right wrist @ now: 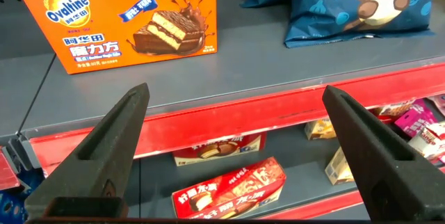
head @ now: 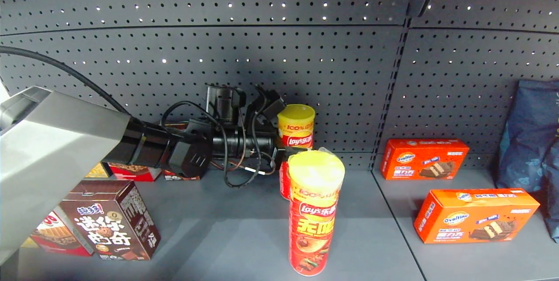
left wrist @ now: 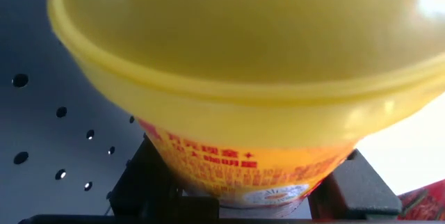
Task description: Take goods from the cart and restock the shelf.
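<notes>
The left gripper (head: pixel 279 134) is opening its jaws around the chip can (head: pixel 296 124), twelve o'clock of the front can (head: pixel 313 215).
Probably light, slick and dentable: a mid-body hold is suiting it; the right gripper (right wrist: pixel 236 92) is gaping wide, empty.

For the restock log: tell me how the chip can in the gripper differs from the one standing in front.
The rear can sits in the left gripper's opening jaws, back by the pegboard; the front can stands free, nearer the front of the shelf. The rear can's lower part is hidden behind the front can, which shows whole. Both are upright, with yellow lids and red-and-yellow wraps.
</notes>
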Motion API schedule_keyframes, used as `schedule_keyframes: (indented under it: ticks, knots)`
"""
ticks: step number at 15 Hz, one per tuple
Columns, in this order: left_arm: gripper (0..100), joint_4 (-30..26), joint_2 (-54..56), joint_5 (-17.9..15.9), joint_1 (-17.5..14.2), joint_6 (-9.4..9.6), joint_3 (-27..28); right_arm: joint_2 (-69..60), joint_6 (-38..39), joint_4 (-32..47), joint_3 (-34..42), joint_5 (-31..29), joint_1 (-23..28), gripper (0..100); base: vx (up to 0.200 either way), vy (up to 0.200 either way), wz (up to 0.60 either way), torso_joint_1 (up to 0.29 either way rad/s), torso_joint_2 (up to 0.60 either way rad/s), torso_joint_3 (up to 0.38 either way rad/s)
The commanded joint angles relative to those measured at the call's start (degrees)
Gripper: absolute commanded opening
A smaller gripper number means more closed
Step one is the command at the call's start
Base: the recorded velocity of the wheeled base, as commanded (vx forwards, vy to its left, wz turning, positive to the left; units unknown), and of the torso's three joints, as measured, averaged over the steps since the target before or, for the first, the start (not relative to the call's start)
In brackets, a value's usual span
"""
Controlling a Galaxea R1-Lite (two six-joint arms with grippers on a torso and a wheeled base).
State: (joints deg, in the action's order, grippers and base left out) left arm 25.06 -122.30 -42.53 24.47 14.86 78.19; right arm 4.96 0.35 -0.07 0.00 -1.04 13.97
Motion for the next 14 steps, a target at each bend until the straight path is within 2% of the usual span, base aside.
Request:
schedule_keyframes:
  ticks: [1, 6, 14]
  knots:
    - [100, -0.02, -0.14, -0.01, 0.05, -0.01, -0.32, 0.14, 0.0, -0.01, 0.0, -0.02, 0.0, 100, 0.0, 0.0, 0.0, 0.0, 0.0, 0.0]
    - [100, 0.42, 0.3, 0.17, -0.12, 0.08, -2.08, 0.14, 0.0, -0.01, 0.0, -0.02, 0.0, 100, 0.0, 0.0, 0.0, 0.0, 0.0, 0.0]
    - [100, 4.03, 10.94, 2.02, -3.72, 0.08, -15.52, 0.14, 0.0, -0.01, 0.0, -0.02, 0.0, 100, 0.0, 0.0, 0.0, 0.0, 0.0, 0.0]
